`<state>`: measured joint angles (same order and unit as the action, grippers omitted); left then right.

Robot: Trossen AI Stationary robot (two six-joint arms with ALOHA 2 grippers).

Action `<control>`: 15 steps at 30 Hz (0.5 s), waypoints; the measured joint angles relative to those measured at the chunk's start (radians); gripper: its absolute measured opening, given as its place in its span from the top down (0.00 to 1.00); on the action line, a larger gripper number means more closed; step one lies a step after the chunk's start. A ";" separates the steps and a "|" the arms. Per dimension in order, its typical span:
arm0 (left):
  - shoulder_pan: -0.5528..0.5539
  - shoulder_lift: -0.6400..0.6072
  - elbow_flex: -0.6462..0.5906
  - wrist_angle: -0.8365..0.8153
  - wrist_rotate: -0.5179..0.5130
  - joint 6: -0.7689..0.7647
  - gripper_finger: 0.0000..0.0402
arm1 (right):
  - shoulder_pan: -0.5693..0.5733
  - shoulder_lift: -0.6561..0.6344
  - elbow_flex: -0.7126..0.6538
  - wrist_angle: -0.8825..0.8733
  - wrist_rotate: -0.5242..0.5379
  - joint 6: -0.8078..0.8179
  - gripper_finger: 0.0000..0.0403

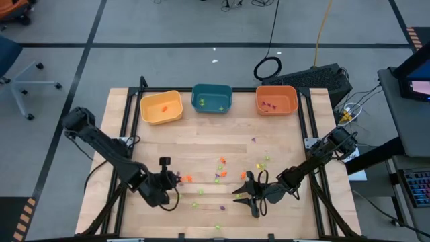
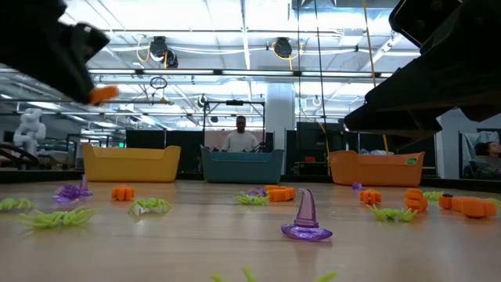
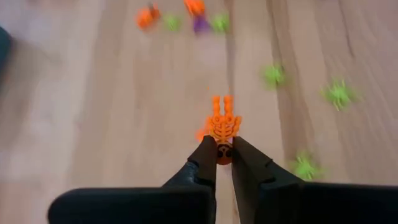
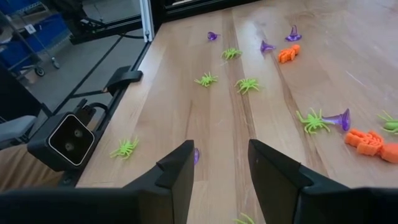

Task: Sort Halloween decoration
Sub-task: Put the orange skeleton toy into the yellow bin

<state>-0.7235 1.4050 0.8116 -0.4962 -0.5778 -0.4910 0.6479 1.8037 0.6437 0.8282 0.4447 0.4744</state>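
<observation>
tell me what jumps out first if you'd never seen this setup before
The left gripper is shut on an orange skeleton trinket, held above the near left part of the wooden table. Three bins line the far edge: a yellow bin on the left, a teal bin in the middle and an orange bin on the right. The right gripper hangs open over the near right side, amid scattered green spiders and purple witch hats.

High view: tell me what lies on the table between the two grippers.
Between the left gripper and the right gripper, the high view shows scattered trinkets: orange pieces, purple ones and green spiders on bare wood.
</observation>
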 joint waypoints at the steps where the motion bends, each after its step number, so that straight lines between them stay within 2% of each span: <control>1: 0.000 -0.009 -0.001 0.018 -0.025 0.029 0.94 | 0.000 0.000 0.000 0.001 0.000 0.000 0.66; 5: 0.006 -0.017 -0.001 0.152 -0.094 0.153 0.94 | 0.000 0.000 0.000 0.001 0.001 0.000 0.66; 9: 0.020 -0.017 -0.036 0.352 -0.112 0.261 0.94 | 0.000 0.000 0.000 0.001 0.001 0.000 0.66; 15: 0.039 -0.017 -0.126 0.603 -0.123 0.316 0.94 | 0.000 0.000 0.000 0.001 0.001 -0.005 0.66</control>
<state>-0.6846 1.3876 0.6856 0.1071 -0.7009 -0.1746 0.6479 1.8037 0.6437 0.8291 0.4454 0.4695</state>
